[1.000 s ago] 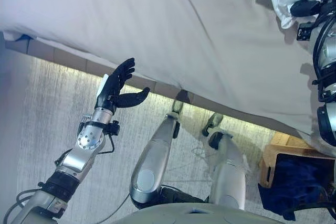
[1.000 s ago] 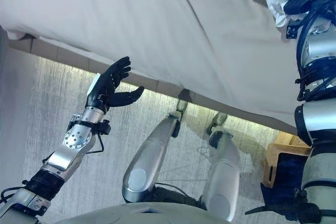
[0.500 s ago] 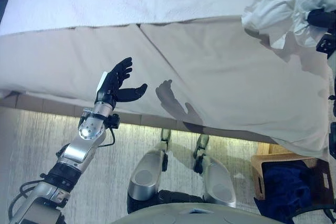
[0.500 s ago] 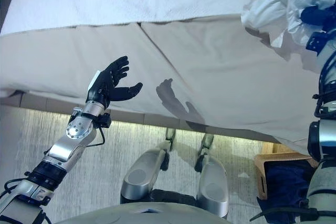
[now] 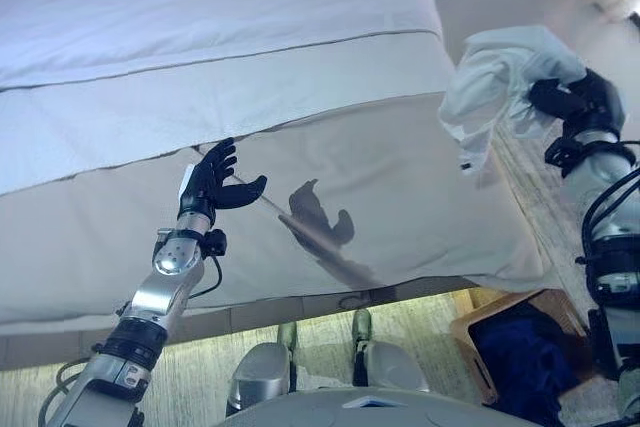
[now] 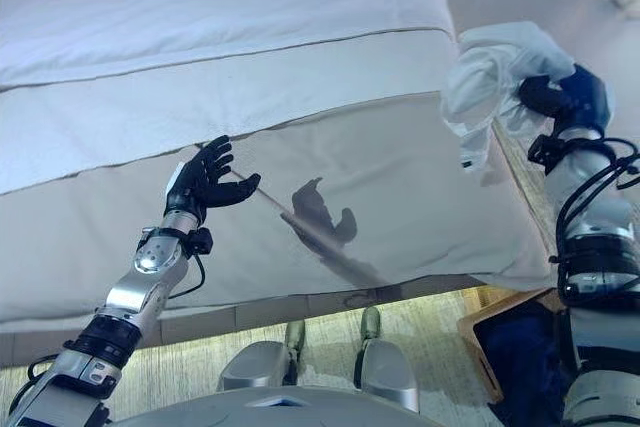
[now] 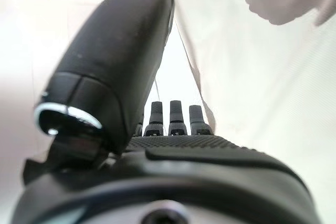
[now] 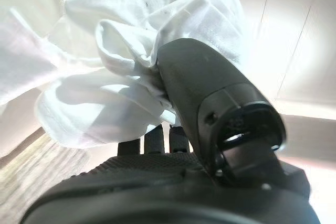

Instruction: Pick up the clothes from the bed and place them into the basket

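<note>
White cloth, a crumpled garment [image 5: 495, 82], bunched and lifted clear of the bed [image 5: 230, 37], past its right corner and above the floor. Clamped in the right hand [image 6: 560, 99], thumb curled over the folds and fingers buried in them, as seen close up in the right wrist view, where the cloth [image 8: 131, 66] spills round the thumb; from the head views the dark hand and the whole bunched cloth with a hanging tail of fabric. Held well above and apart from the wooden basket [image 5: 465, 332] on the floor at lower right, with dark blue clothes [image 5: 520, 362] already lying inside it; basket visible only from the head views, not from either wrist.

Raised over the grey bedspread [image 6: 400, 187], the left hand [image 5: 212, 179], empty, fingers straight and slightly spread, thumb stuck out sideways, touching nothing. Same hand [image 7: 173, 145] in its own wrist view: fingertips in a row, thumb looming large, pale bedding beyond, with a seam line running across it. Hand's shadow cast on the bedspread just beside it in the head views.
</note>
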Controlling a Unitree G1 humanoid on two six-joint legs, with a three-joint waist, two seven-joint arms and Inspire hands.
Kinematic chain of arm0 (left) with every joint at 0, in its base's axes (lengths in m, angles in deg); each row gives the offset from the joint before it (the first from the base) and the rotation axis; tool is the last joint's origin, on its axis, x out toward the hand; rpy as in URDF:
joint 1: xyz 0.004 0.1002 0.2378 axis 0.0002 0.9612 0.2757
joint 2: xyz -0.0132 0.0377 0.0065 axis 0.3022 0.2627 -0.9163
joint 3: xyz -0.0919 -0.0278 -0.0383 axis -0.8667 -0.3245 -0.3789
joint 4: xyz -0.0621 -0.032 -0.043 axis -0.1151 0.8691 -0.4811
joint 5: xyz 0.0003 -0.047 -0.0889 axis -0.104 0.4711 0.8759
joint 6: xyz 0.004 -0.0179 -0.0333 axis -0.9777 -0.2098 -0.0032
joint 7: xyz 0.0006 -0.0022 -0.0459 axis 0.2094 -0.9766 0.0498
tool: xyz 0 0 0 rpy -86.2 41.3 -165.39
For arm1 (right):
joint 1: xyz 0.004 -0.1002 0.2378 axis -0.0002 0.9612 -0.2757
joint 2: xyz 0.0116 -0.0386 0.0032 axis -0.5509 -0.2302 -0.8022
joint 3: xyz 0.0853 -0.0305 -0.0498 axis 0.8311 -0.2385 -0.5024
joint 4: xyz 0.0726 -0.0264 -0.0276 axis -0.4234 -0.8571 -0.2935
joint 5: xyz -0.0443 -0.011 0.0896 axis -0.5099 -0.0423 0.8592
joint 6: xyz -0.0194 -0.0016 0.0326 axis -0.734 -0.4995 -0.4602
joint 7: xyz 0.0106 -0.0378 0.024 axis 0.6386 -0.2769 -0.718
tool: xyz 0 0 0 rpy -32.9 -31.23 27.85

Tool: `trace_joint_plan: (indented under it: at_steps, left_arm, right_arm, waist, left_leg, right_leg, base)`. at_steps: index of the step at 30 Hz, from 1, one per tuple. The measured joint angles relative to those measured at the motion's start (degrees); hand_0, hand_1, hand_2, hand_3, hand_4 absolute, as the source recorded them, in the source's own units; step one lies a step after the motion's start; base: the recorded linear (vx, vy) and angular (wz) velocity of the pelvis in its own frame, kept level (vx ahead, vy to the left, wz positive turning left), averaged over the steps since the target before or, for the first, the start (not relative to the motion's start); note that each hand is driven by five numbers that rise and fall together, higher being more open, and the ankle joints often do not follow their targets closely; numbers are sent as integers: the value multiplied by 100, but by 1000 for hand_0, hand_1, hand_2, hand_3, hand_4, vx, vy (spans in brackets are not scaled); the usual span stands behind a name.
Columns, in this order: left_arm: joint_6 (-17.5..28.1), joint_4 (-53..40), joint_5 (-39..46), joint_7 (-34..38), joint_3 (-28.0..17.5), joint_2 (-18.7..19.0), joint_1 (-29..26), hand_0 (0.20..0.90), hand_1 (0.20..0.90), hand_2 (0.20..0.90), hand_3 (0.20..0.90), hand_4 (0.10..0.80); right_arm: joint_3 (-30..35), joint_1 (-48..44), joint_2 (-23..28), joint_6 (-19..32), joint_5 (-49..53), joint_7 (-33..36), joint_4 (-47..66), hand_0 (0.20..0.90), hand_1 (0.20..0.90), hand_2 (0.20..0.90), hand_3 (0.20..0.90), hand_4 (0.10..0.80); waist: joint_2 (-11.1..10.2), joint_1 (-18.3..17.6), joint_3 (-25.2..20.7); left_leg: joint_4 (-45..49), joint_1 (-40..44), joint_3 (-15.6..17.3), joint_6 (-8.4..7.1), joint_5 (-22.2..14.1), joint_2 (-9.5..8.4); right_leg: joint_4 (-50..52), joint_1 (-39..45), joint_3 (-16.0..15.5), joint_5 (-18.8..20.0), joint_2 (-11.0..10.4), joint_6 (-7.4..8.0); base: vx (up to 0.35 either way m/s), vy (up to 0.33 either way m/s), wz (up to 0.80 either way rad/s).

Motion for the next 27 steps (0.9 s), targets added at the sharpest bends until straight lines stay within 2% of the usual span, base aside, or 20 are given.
trace_joint_plan:
  at_steps: [2,3,4,5,6,7,8,9,10,11,12,15,20,27]
  left_arm:
    - [-1,7,1,61,-23,17,2,900,900,900,900,800]
    - [-10,12,3,71,-46,26,5,900,900,900,900,800]
    - [-21,12,4,81,-62,30,2,900,900,900,900,800]
    - [-54,14,14,117,-99,28,5,900,900,900,900,800]
    - [-60,18,21,126,-129,-1,9,900,900,900,900,800]
    - [-76,17,48,145,-181,-63,48,900,900,900,900,800]
    - [-103,17,86,154,-210,-79,73,900,900,900,900,800]
    - [-139,38,160,198,-223,-53,100,900,900,900,900,800]
    - [-148,44,182,222,-226,-39,100,900,900,900,900,800]
    - [-148,53,184,229,-226,-53,99,900,900,900,900,800]
    - [-146,114,182,230,-223,-125,102,900,900,900,900,800]
    - [-146,189,174,209,-211,-316,104,900,900,900,900,800]
    - [-143,189,152,157,-206,-509,123,900,900,900,900,800]
    - [-137,192,116,108,-191,-541,121,900,900,900,900,800]
  right_arm:
    - [-1,-12,-119,0,-1,-5,0,300,300,300,200,100]
    - [-14,-23,-177,0,-2,0,-4,300,300,300,200,100]
    - [-14,-24,-214,0,-1,9,-6,300,300,300,200,100]
    - [-36,-20,-297,6,-2,18,-29,300,300,300,200,100]
    - [-60,-18,-305,7,-2,38,-47,300,300,300,200,100]
    - [-107,-9,-308,7,0,105,-73,300,300,300,200,100]
    - [-111,-1,-308,10,0,129,-75,300,300,300,200,100]
    - [-107,15,-308,158,-3,116,-75,300,300,300,200,100]
    - [-79,25,-308,267,-5,117,-74,300,300,300,200,100]
    - [-60,29,-295,307,-8,126,-74,300,300,300,200,100]
    - [-59,54,-292,309,-22,163,-74,300,300,300,200,100]
    - [-43,285,-265,307,-46,236,-73,300,300,300,200,100]
    - [140,527,-254,307,-229,362,-72,300,300,300,200,100]
    - [329,1122,-255,303,-519,698,-55,300,300,300,200,100]
  waist:
    - [2,24,-1]
    - [9,91,-4]
    - [9,98,-4]
    - [52,143,-27]
    - [76,148,-45]
    - [151,131,-94]
    - [170,148,-119]
    - [131,197,-181]
    - [92,177,-203]
    - [71,143,-214]
    - [128,75,-235]
    - [159,-94,-262]
    - [174,-444,-368]
    - [220,-757,-444]
  left_leg:
    - [-40,-30,328,5,-2,35]
    - [-62,-37,589,33,12,145]
    - [-30,-52,718,57,-3,167]
    - [-26,-94,971,199,-38,326]
    - [-21,-115,1036,201,-36,371]
    - [-19,-145,1152,204,-25,485]
    - [-20,-139,1267,178,-8,511]
    - [-37,-143,1435,167,-17,468]
    - [-35,-146,1473,110,-5,384]
    - [-35,-146,1484,77,16,321]
    - [-38,-145,1449,22,66,325]
    - [-65,-45,1401,10,73,410]
    - [-251,28,1468,-84,135,456]
    - [-455,245,1604,-161,189,498]
  right_leg:
    - [-77,-185,-42,419,49,80]
    - [-132,-262,-131,611,101,104]
    - [-240,-275,-204,813,143,101]
    - [-162,-355,-533,784,176,39]
    - [196,-458,-710,467,183,-127]
    - [1005,-634,-917,-22,156,-280]
    - [1381,-646,-1041,-322,52,-242]
    - [1332,-439,-1131,-525,-178,-199]
    - [952,-233,-1062,-524,-245,-146]
    - [559,-78,-935,-524,-220,-149]
    - [290,43,-860,-360,-160,-84]
    - [-154,263,-762,-135,19,-131]
    - [-603,348,-490,131,150,-161]
    - [-694,428,-320,172,238,-164]
  base:
    - [-229,74,-78]
    - [-230,52,-86]
    - [-224,10,-98]
    - [-163,-15,-72]
    - [-166,-59,-76]
    - [-112,-103,-53]
    - [-97,-145,-82]
    - [-52,-148,-75]
    - [-33,-116,-64]
    - [-24,-86,-33]
    - [-20,-63,-24]
    - [-45,-81,-30]
    - [-48,-82,-28]
    - [-18,-80,-15]
